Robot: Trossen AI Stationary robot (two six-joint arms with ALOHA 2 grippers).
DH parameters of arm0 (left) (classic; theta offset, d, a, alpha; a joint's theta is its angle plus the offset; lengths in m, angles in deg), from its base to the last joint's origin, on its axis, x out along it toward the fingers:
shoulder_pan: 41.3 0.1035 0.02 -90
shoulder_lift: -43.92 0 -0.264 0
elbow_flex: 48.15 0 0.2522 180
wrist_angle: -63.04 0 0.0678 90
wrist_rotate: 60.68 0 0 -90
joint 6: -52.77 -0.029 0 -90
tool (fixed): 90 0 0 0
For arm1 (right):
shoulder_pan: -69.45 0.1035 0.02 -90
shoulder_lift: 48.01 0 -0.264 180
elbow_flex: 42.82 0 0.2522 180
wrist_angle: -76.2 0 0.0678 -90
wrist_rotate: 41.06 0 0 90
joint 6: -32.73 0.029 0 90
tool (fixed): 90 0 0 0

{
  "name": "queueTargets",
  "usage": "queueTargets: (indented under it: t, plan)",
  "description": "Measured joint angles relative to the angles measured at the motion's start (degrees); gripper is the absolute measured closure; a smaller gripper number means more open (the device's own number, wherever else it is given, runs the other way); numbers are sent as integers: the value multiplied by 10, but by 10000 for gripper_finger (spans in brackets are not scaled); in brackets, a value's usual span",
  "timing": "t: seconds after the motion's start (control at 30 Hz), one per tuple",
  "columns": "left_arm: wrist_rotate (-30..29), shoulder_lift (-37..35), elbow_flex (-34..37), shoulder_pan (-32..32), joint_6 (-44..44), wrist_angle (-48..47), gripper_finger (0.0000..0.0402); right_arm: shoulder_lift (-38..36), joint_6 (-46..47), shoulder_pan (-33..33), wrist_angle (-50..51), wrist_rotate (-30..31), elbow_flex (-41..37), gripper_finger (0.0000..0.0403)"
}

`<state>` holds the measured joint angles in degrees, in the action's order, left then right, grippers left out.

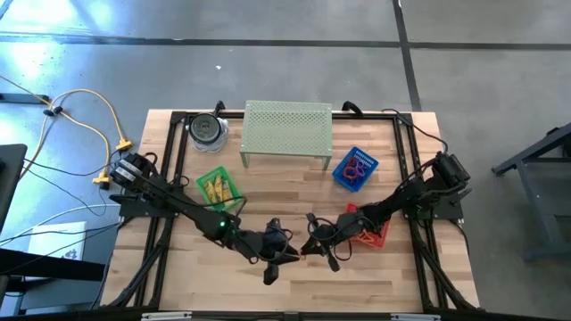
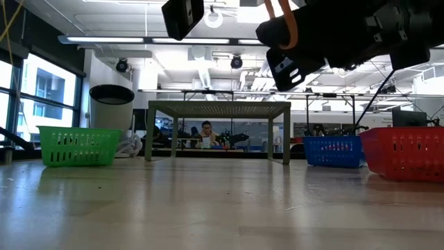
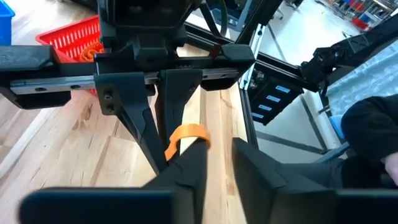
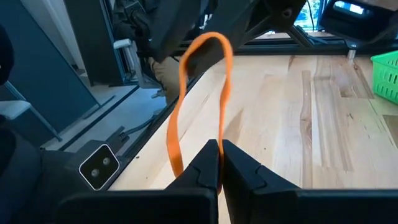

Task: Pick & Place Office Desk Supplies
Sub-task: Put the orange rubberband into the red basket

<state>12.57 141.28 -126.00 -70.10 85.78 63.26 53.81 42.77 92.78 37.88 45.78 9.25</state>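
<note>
Your right pincer (image 4: 219,163) is clamped shut on an orange band loop (image 4: 198,93), which stands up from its fingertips in a tall arch. That arm reaches in low from the right side of the counter (image 1: 375,276), its wrist meeting the left arm near the front middle. Your left pincer (image 3: 217,163) faces it — its fingers stand slightly parted, just beside the same loop, and you can't tell from these views whether they touch it. Its arm runs diagonally from the middle of the left side. Behind them sit the green basket (image 1: 219,188) with yellow pieces, the blue basket (image 1: 355,168) with bands, and the red basket (image 1: 373,234) under your right arm.
</note>
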Motion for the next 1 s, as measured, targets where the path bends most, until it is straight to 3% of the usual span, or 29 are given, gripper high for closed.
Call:
queueTargets:
  t: [0.3, 0.53, 1.0]
  plan:
    - [-12, 0, 0, 0, 13, 0, 257, -3, -9, 0, 37, 12, 0, 400]
    - [-11, 0, 0, 0, 37, 0, 253, -56, -31, 4, 140, 62, -1, 400]
    - [-10, 0, 0, 0, 105, -38, 253, -198, -69, 70, 346, 233, 0, 400]
